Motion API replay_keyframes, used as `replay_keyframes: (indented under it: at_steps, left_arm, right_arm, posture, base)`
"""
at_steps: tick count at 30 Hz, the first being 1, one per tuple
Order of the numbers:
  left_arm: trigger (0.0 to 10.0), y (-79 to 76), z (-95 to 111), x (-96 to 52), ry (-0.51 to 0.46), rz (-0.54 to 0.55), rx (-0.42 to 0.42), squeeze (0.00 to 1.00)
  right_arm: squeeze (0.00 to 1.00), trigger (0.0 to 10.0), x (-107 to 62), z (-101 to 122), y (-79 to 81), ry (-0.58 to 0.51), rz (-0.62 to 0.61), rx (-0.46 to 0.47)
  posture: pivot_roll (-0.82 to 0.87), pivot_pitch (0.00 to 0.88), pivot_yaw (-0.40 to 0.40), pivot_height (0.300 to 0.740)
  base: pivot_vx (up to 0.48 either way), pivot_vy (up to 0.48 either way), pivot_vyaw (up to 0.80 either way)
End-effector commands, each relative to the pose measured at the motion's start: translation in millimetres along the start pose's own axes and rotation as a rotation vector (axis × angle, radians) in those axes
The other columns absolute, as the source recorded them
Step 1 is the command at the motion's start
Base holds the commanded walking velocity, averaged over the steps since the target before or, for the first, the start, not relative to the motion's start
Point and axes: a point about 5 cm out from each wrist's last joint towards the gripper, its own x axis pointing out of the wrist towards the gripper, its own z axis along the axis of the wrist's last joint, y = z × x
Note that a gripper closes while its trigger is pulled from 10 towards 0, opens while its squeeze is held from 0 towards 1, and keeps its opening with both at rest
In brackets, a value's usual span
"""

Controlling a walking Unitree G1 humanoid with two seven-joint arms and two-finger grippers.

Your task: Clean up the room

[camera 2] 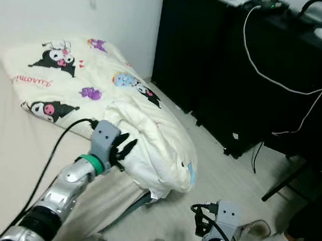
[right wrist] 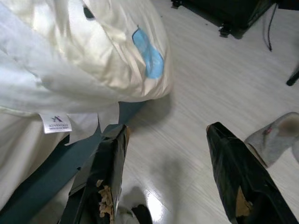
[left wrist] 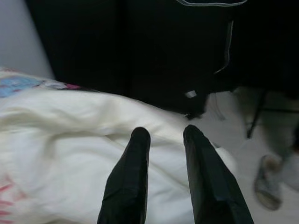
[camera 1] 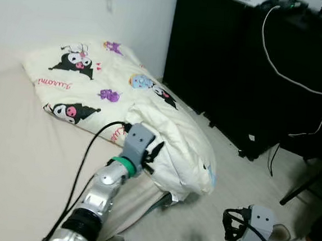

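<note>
Left gripper (left wrist: 166, 135) on quilt (camera 1: 170, 138), jaws slightly parted

left arm (camera 1: 99, 189): silver segments, green ring at wrist, grey housing, black cable. left gripper (left wrist: 164, 135): long black fingers. right gripper (right wrist: 167, 133): black fingers, worn, tan patches.

Left tool (left wrist: 163, 135) reaches forward with fingers slightly parted; right tool (right wrist: 168, 133) hangs low, fingers spread wide

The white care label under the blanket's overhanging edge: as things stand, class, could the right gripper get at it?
Probably yes. The right gripper hangs open, low over the floor, and the label lies just ahead beside the left-hand finger, nothing between them.
</note>
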Motion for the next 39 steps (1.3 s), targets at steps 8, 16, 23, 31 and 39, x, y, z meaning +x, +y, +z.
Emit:
replay_keyframes:
  at_steps: [8,16,23,31,39]
  left_arm:
    - [10.0,-18.4,15.5,16.6,-0.023,-0.025,-0.022,0.00]
    - [10.0,-13.3,27.3,14.8,-0.012,-0.001,-0.008,0.00]
    - [10.0,0.6,28.7,17.4,0.035,0.175,0.023,0.00]
    - [10.0,43.3,36.0,17.2,0.080,0.417,0.147,0.11]
    - [10.0,99.4,51.4,14.3,0.093,0.636,0.197,1.00]
  right_arm:
    - [0.00,10.0,0.0,1.9,1.3,-0.027,-0.012,0.033]
    - [0.00,10.0,-2.4,0.4,0.8,-0.032,-0.024,0.048]
    - [0.00,10.0,-1.9,0.1,3.2,-0.031,-0.016,0.049]
    - [0.00,10.0,3.0,10.6,14.6,-0.083,0.021,0.045]
    - [0.00,10.0,6.8,25.4,26.1,-0.156,0.072,0.040]
  posture:
    - [-0.03,0.113,0.035,0.592]
    - [-0.03,0.114,0.047,0.592]
    - [-0.03,0.115,0.049,0.592]
    - [-0.03,0.136,0.058,0.592]
    - [-0.04,0.176,0.049,0.592]
  base:
    - [0.000,0.000,0.00]
    - [0.000,0.000,0.00]
    - [0.000,0.000,0.00]
    - [0.000,0.000,0.00]
    - [0.000,0.000,0.00]
